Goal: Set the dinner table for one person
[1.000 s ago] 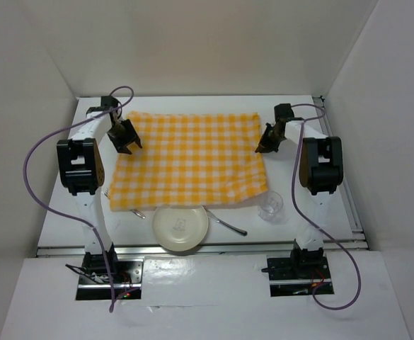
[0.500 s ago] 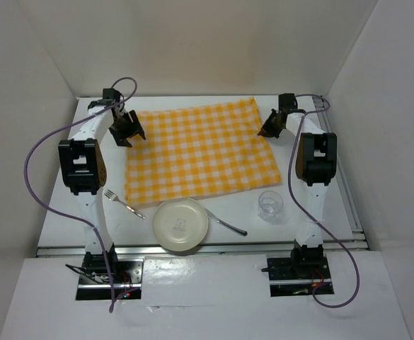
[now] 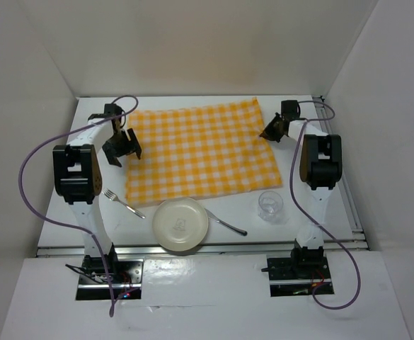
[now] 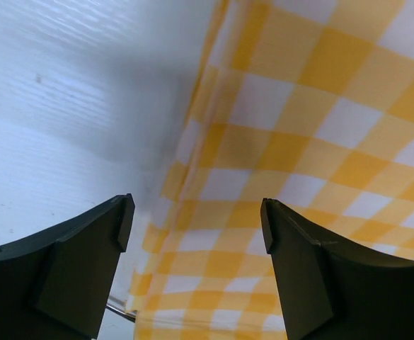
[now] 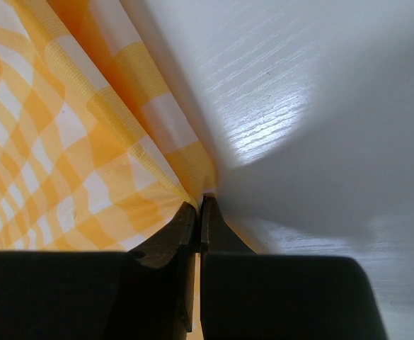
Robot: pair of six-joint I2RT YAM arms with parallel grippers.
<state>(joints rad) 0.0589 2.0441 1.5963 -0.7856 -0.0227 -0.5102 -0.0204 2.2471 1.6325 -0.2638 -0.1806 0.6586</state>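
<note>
The yellow-and-white checked cloth [image 3: 199,149] lies spread on the white dinner table [image 3: 192,102]. My left gripper [image 3: 122,146] is open and empty, hovering over the cloth's left edge; in the left wrist view [image 4: 196,212] the cloth [image 4: 299,142] lies flat below the spread fingers [image 4: 86,248]. My right gripper [image 3: 271,130] is shut on the cloth's far right edge, and in the right wrist view [image 5: 201,204] the cloth [image 5: 86,142] is pinched between the jaws. A cream plate [image 3: 181,224], a fork [image 3: 124,203], a second metal utensil [image 3: 226,225] and a clear glass [image 3: 270,205] sit near the front edge.
White walls enclose the table on three sides. Metal rails run along the front edge [image 3: 249,244] and the right side [image 3: 349,205]. Purple cables loop from both arms. Bare tabletop shows left of the cloth [image 4: 65,106] and beside its right edge [image 5: 299,85].
The cloth slid toward the far side, uncovering the fork. My left gripper opened wider and drew back toward me. My right gripper still holds the edge.
</note>
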